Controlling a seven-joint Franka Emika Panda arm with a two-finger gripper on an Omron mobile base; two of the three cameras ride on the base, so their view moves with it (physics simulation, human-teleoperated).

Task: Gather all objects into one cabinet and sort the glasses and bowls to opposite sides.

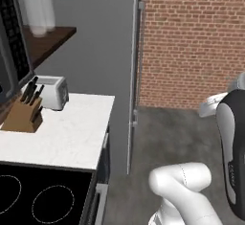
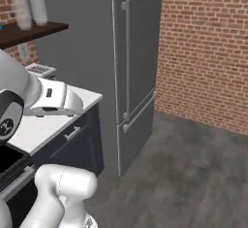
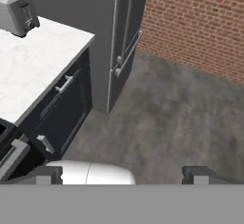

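White arm folded high — claw (image 3: pixel 122 174) wide open, empty, angled downward.

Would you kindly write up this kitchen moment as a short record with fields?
claw: open, holding nothing, over the floor
counter: white marble top
toaster: on the counter, near the fridge
knife block: on the counter, beside the toaster
fridge: grey, doors shut
shelf: wooden, two pale cups on it
stove: black, next to the counter

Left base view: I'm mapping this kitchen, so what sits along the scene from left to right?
Knife block → toaster → white countertop → tall grey fridge → brick wall.
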